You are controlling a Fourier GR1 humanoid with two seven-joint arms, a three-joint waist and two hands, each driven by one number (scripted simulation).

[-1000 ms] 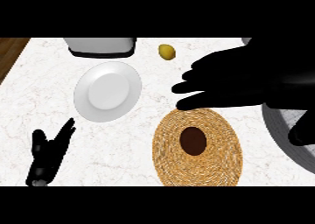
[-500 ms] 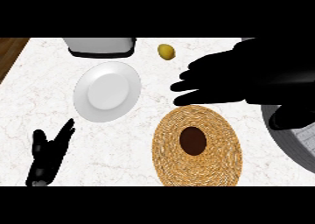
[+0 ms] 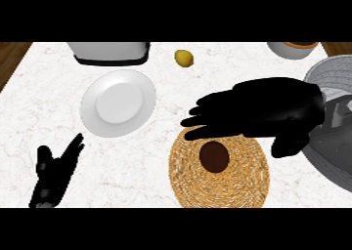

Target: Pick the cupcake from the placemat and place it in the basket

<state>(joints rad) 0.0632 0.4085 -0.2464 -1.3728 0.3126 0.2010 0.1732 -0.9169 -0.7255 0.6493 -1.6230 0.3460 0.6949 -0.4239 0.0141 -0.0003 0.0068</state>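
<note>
A dark brown cupcake (image 3: 213,156) sits on the round woven placemat (image 3: 224,185) at the lower middle. My right hand (image 3: 262,111) hovers over the placemat's far edge, open, its fingers stretched to the left just beyond the cupcake and its thumb (image 3: 287,144) hanging down to the cupcake's right. It holds nothing. The grey basket (image 3: 329,73) stands at the right edge, partly hidden by my right forearm. My left hand (image 3: 53,172) rests open at the lower left, fingers up.
A white plate (image 3: 118,102) lies left of the placemat. A small yellow fruit (image 3: 183,57) and a grey container (image 3: 110,51) stand at the back. A bowl (image 3: 294,48) sits at the back right. A wooden floor shows past the counter's edge (image 3: 4,63) at the left.
My right hand has come nearer, its fingers now reaching the placemat's far edge close to the cupcake. More of the basket shows at the right. The left hand has not moved.
</note>
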